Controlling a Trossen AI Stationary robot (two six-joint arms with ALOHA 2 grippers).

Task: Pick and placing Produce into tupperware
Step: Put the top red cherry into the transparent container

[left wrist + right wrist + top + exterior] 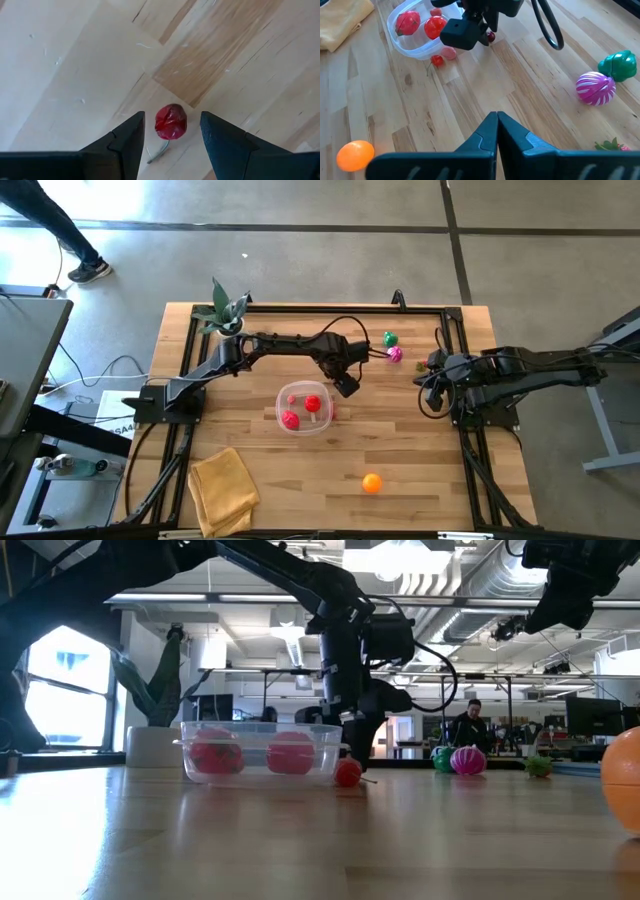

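My left gripper (347, 388) (172, 116) hangs open over the table just right of the tupperware (305, 408) (262, 750), pointing down. Its two fingers stand on either side of a small dark-red cherry-like fruit (170, 121) (347, 773) without touching it. The fruit lies on the wood with its thin stem beside it. The clear tub stands on its base and holds red toy produce (409, 22). Two small red and pink pieces (437, 60) lie outside it by its wall. My right gripper (428, 380) (497, 117) waits shut above the table's right part.
A magenta striped piece (596, 88) and a green one (618, 65) lie toward the far right. An orange ball (372, 482) sits near the near edge. A folded yellow cloth (222, 488) lies at the near left, and a potted plant (225, 315) stands at the far left.
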